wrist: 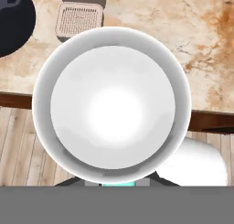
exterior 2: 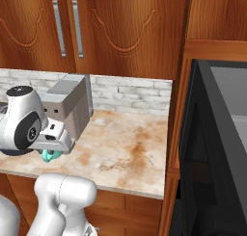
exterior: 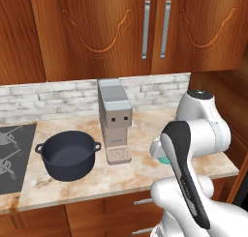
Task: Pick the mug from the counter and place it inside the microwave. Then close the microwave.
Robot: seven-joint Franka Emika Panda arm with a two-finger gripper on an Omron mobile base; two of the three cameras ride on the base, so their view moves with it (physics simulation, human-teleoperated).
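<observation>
From my remote station, the gripper is pinched shut on the mug, whose white interior sits directly under the hand camera with a sliver of teal at its lower edge; in the right base view a bit of teal pokes out beneath the hand, apparently lifted just off the counter near its front edge, though the gap is hard to read. The microwave stands open at the right, its dark door swung toward the counter, well apart from the mug. My worry is the carry: the hold looks to be on the handle, so a fast swing could tilt or drop the mug over the wooden floor glimpsed below the counter edge. The open door also juts into the likely path, and clipping it could knock the mug loose. The grey coffee machine stands just beside the hand, and the dark pot sits farther off. I can read no brand, label or writing on anything here.
</observation>
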